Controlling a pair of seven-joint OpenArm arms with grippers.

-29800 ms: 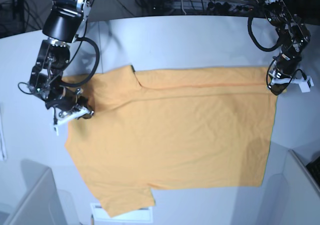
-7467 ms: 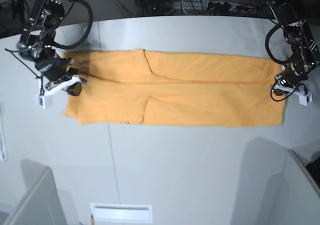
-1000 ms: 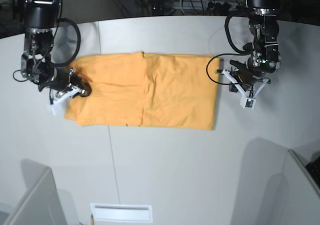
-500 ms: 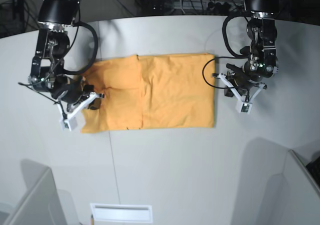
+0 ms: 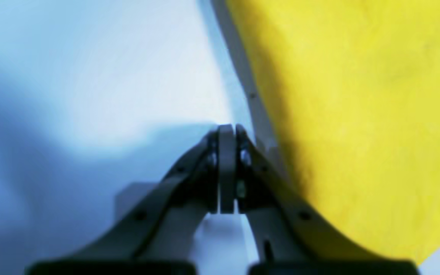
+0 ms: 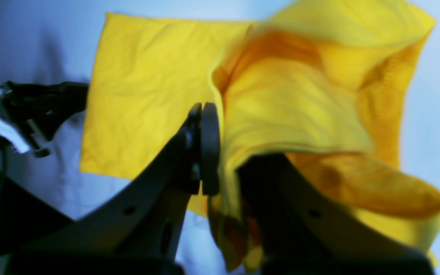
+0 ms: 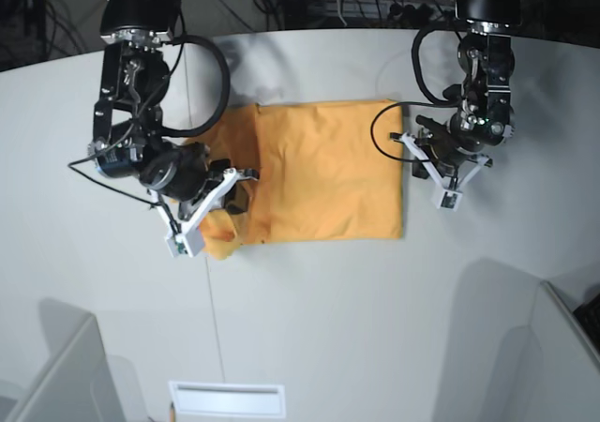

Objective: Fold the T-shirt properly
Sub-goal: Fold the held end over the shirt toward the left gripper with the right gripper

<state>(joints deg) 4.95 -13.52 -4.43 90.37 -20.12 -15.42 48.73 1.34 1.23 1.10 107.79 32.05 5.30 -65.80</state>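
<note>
Right hand (image 7: 217, 197), at the left of the base view, clenched on the shirt (image 7: 319, 169): wrist view shows its fingers (image 6: 204, 149) pinching a bunched fold of the orange cloth, lifted clear of the flat part behind. Shirt's near-left edge is raised and rumpled around that hand. Rest of the shirt lies flat on the counter (image 7: 309, 328) as a rough rectangle, mid-counter, toward the far side. Right edge straight, lower right corner square. Left hand (image 7: 448, 173), at the right of the base view, sits just beside the shirt's right edge, over bare counter. Wrist view: fingers (image 5: 226, 172) pressed together, nothing between them, cloth alongside but apart. Both wrist views are blurred.
</note>
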